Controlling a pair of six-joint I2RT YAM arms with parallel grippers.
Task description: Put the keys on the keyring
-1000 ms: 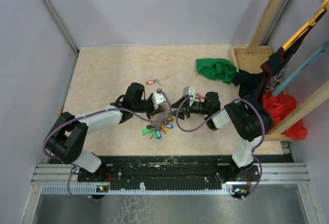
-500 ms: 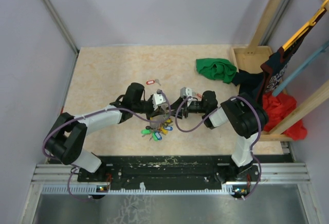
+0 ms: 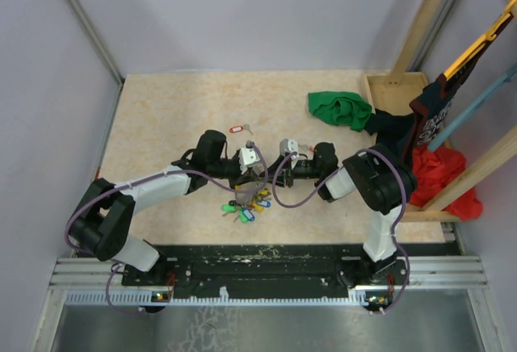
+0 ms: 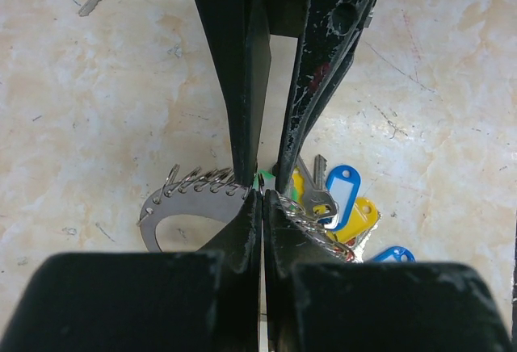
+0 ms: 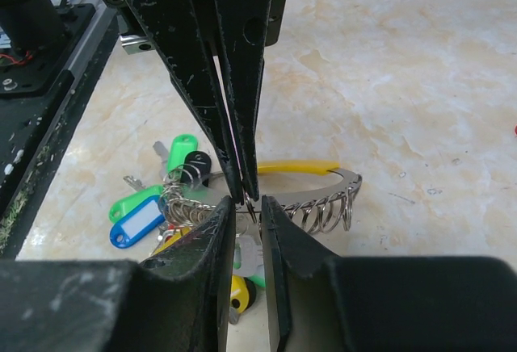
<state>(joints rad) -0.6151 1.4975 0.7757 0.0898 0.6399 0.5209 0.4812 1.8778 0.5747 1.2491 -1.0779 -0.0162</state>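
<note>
The right pincer (image 5: 249, 216) has slid toward 9 o'clock and narrowed, its grip unclear, meeting the left pincer (image 4: 262, 207) clamped shut on the keyring (image 4: 174, 207), so threading looks imminent.

keyring (image 4: 194, 193) partly hidden behind left tool (image 4: 262, 199)

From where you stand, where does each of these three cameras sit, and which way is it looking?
Top external: above and behind the arms, looking down on the table; both arms show, bases at bottom.
Left wrist: on the left arm, looking along the left gripper at the keyring.
Right wrist: on the right arm, looking along the right gripper from the opposite side.
Shared: both wrist views show the keyring and the opposite gripper.
</note>
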